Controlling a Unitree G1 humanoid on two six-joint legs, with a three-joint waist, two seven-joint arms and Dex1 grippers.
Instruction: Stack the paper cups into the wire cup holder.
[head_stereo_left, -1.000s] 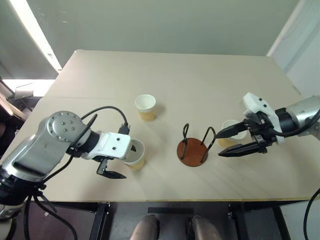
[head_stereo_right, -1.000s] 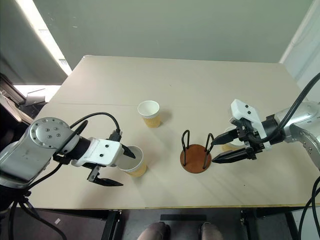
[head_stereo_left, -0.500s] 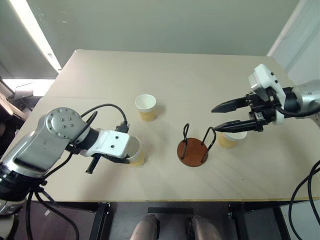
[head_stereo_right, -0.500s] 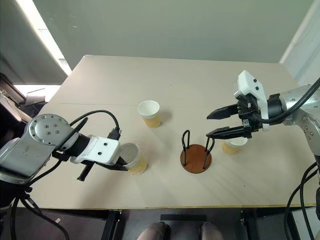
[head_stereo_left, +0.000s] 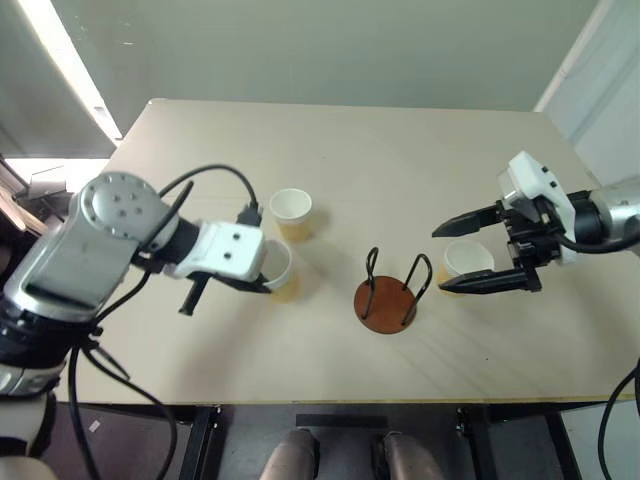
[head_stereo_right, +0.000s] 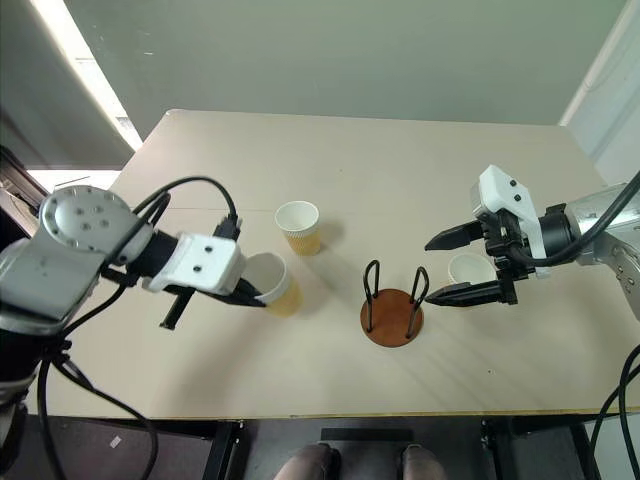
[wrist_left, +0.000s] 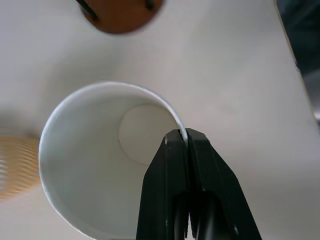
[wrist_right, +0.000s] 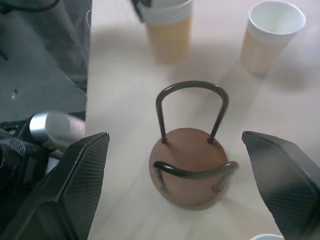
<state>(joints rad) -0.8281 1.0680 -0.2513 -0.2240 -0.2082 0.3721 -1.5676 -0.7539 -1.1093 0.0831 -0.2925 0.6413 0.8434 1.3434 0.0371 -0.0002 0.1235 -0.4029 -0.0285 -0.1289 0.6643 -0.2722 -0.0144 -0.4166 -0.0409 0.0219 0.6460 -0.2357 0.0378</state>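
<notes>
The left hand (head_stereo_left: 262, 283) pinches a paper cup (head_stereo_left: 278, 268) above the beige table (head_stereo_left: 400, 170).

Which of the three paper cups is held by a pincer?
The cup pinched at its rim by the left pincer; the other two stand free on the table.

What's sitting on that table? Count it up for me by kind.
Paper cups: 3 — one pinched by the left gripper at its rim, one free, one between the right gripper's open fingers
Wire cup holder: 1, empty
Total: 4
</notes>
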